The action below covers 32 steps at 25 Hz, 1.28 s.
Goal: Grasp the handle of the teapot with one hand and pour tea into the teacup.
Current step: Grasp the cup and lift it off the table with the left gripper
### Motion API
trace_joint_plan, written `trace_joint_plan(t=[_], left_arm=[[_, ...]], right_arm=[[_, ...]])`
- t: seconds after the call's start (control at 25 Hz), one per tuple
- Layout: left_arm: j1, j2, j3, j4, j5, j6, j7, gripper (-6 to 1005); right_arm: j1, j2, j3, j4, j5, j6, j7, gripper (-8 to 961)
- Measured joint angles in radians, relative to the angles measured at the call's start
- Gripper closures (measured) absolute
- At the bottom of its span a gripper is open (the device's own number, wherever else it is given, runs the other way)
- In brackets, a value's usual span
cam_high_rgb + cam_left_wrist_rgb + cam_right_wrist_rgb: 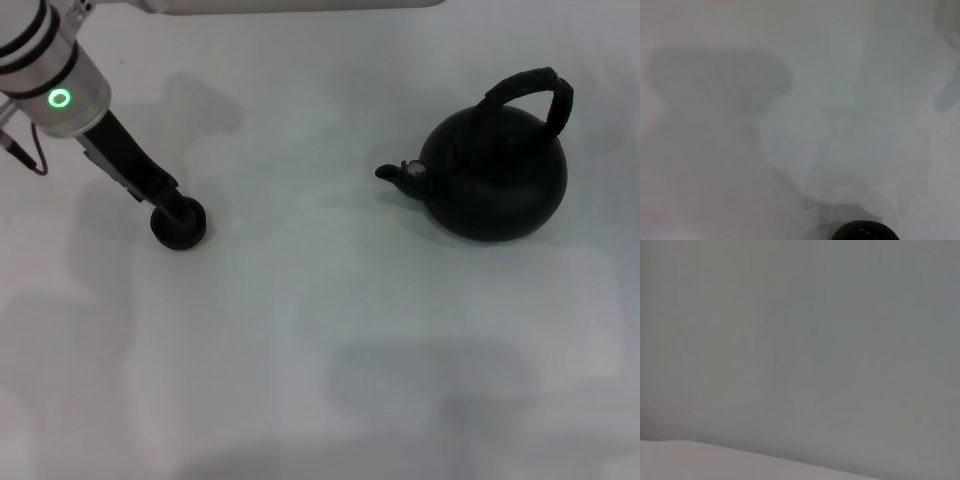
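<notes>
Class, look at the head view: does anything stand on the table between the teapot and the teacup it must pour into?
Nothing visible does. Bare table lies between the teapot, spout toward the robot's left, and the teacup, which the left tool is touching.

We saw a plain white table carrying two things: the teapot stood on its right side (spout turned leftward), and the teacup sat well apart from it on the left.

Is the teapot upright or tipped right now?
Upright: the teapot rests on the table, handle arching on top, ungrasped.
</notes>
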Motion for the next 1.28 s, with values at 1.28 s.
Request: trace_joint_plan(t=[1.28], left_arm=[[-0.002, -0.017, 0.022, -0.014, 0.022, -0.022, 0.013, 120]], right_arm=[[-0.003, 0.0, 0.0, 0.001, 0.0, 0.006, 0.0, 526]])
